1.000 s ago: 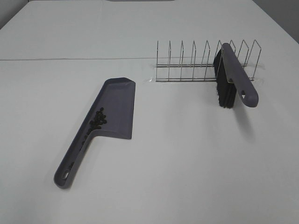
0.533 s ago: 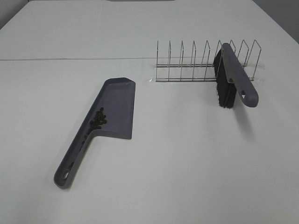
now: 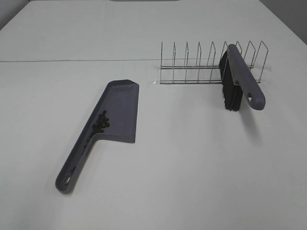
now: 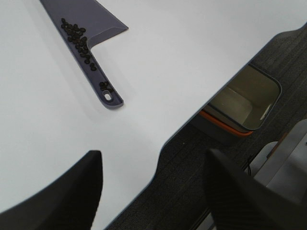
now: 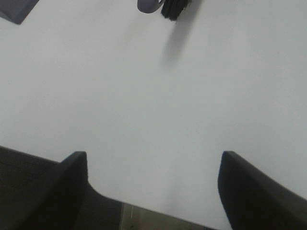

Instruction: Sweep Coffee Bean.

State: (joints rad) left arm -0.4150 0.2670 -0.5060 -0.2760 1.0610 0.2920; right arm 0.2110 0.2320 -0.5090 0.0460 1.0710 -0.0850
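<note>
Coffee beans (image 3: 100,122) lie clustered on a purple dustpan (image 3: 117,112) at the white desk's (image 3: 192,167) left; a brush (image 3: 238,84) leans in a wire rack (image 3: 211,64) far right. Both tools, left (image 4: 153,191) and right (image 5: 153,184), stand apart, empty, above the near edge.

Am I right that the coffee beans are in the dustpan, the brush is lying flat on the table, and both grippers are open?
Not quite. The brush is not flat on the table: the exterior high view shows it propped in the wire rack, bristles down. The rest holds: the coffee beans lie in the dustpan, and the left gripper and right gripper are both open.
</note>
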